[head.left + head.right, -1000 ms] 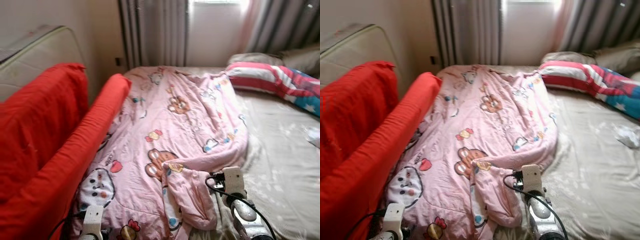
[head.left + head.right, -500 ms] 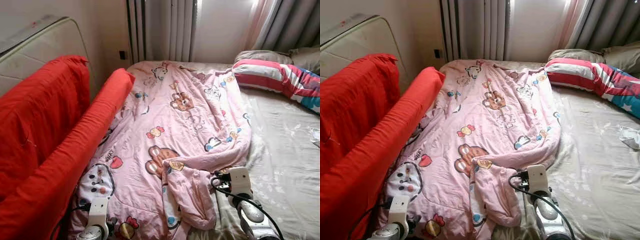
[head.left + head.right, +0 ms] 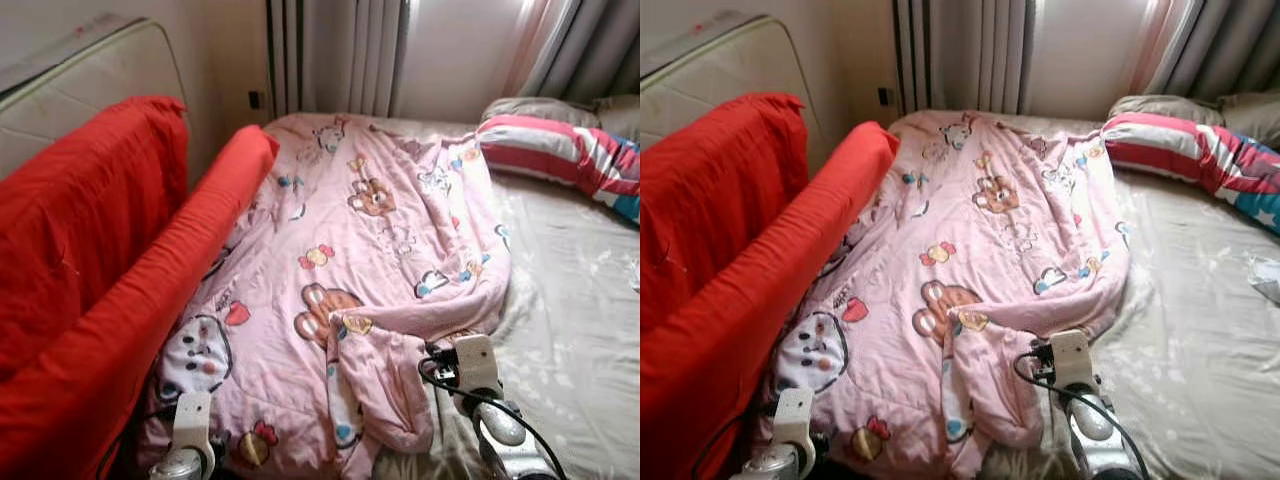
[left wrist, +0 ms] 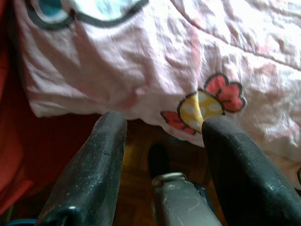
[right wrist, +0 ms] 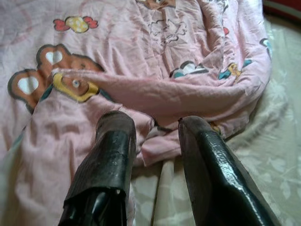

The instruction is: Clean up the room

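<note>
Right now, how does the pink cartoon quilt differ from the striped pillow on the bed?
The pink cartoon quilt lies spread along the bed's left half, rumpled, its near corner folded back; the striped pillow sits bunched at the far right, by the curtains. The quilt is pale pink with small animal and candy prints; the pillow has bold red and white stripes with a blue patch. Both rest on the beige sheet.

No text, label, brand, number or sign can be read anywhere in these views; the pink quilt (image 3: 370, 250) carries only cartoon prints of bears, candies and small animals, with no lettering that can be made out; the striped pillow (image 3: 560, 155) shows red, white and blue bands and a star, without words.
</note>
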